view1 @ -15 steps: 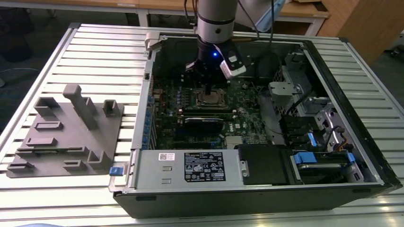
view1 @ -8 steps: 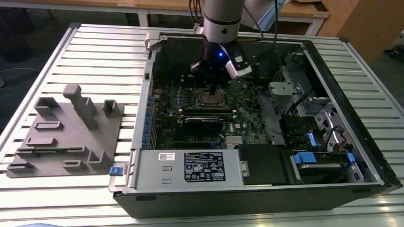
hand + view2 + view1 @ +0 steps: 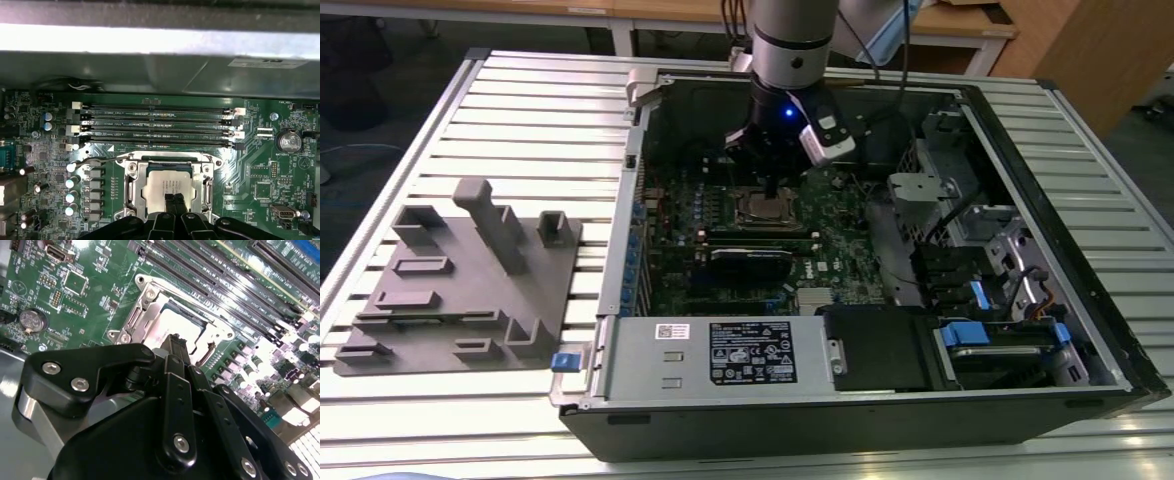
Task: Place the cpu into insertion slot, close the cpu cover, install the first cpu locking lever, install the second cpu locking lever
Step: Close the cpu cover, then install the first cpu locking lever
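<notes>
The exterior view looks down from high up and far away at the whole open black metal computer case (image 3: 854,425), with the black gripper (image 3: 771,188) (image 3: 176,340) (image 3: 174,197) inside it. Both wrist views ride just behind the gripper, very near, looking past its tips from two sides. All three views share the silvery square metal socket (image 3: 761,208) (image 3: 142,315) (image 3: 132,187) under the tips.

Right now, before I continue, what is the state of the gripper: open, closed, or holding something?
Gripper: closed, holding nothing, poised just over the chip.
</notes>
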Available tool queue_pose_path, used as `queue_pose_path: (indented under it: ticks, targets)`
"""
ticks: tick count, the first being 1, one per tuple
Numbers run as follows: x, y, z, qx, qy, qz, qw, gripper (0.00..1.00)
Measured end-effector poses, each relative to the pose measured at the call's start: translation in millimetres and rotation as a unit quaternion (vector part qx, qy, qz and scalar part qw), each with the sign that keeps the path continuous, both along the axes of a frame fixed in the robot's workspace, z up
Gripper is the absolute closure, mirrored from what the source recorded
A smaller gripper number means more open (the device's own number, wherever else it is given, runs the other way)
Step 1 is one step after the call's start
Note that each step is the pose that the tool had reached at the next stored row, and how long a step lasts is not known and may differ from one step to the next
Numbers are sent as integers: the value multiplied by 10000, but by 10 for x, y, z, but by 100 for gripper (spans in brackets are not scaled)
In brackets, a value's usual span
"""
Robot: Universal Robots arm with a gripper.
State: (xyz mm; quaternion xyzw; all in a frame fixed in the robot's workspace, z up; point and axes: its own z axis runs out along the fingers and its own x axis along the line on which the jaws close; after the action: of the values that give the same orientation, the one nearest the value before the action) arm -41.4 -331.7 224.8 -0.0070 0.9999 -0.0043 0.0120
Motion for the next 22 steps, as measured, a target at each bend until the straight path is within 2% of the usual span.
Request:
queue_pose_path:
  ticks: [2, 4, 22]
  targets:
    - [0, 0, 2, 2, -1, 0, 10000, 89]
    - [0, 0, 53, 1, 0, 0, 10000, 89]
    - [-19, 0, 81, 0, 0, 0, 10000, 89]
